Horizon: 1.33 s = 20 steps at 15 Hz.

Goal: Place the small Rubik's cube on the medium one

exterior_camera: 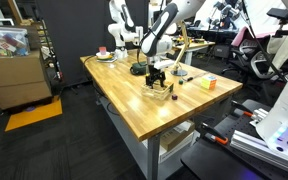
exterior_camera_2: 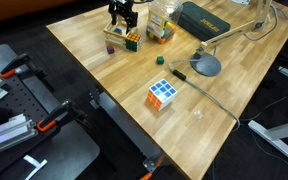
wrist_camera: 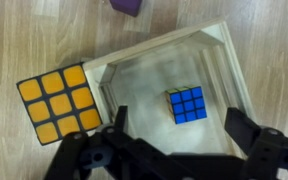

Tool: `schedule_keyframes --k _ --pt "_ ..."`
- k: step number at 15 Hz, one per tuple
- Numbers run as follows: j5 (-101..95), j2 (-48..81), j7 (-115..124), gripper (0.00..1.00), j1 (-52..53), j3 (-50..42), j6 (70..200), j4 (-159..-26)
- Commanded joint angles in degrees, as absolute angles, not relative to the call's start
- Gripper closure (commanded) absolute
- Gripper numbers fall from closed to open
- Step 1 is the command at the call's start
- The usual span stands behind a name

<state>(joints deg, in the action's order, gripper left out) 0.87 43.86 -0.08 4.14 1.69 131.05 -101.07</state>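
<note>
Table: pale wooden butcher-block table [exterior_camera: 124, 100]; it carries everything named here.
Tray: shallow light wooden tray [wrist_camera: 164, 45], low-walled, sitting toward one corner of the table.
Large cube: big white-and-blue Rubik's cube [exterior_camera_2: 162, 95], alone near one table edge and well apart from the tray; probably no part of this job.
Gripper: black two-fingered gripper [wrist_camera: 176, 125], hanging over the tray with its jaws spread as wide as they go and nothing between them.
Medium cube: medium Rubik's cube with its orange face up [wrist_camera: 59, 103], flat on the table just outside one tray wall. Whether it touches the wall cannot be told.
Small cube: small Rubik's cube with its blue face up [wrist_camera: 187, 104], on the tray floor near its middle, clear of all four walls, below the gap between the fingers.
Handling: likely light, rigid plastic with smooth, rather slippery faces. The layers can twist under an uneven squeeze.
Where to hold: two opposite side faces, pads flat and about mid-height, leaving the underside free to land on the orange face.
Caution: the tray walls crowd the descent, and a crooked release could slide it off.
</note>
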Motion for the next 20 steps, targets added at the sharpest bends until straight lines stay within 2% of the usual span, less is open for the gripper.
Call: schedule_keyframes --k 1,3,5,7,8,11,16,17,18,20 --pt "2.15 46.58 -1.81 0.00 2.75 3.45 129.90 -98.95" --pt "2.51 47.11 -2.16 0.00 2.43 3.78 129.65 -98.38" --pt "2.51 47.49 -1.77 0.23 2.48 3.64 129.54 -97.87" --pt "2.98 48.04 -1.53 0.21 2.43 3.72 129.31 -97.30" --pt "3.21 48.57 -1.15 0.24 2.51 3.65 129.24 -96.94" --pt "4.24 48.83 -1.27 0.13 2.27 3.63 128.47 -96.35" --pt "4.39 49.00 -1.19 0.11 2.30 3.64 128.27 -96.20" --pt "4.31 49.14 -1.22 0.16 2.35 3.62 128.16 -96.00" --pt "4.21 49.26 -1.20 0.36 2.42 3.58 128.15 -95.88" --pt "4.67 49.54 -1.54 0.51 2.29 3.74 127.92 -95.48"
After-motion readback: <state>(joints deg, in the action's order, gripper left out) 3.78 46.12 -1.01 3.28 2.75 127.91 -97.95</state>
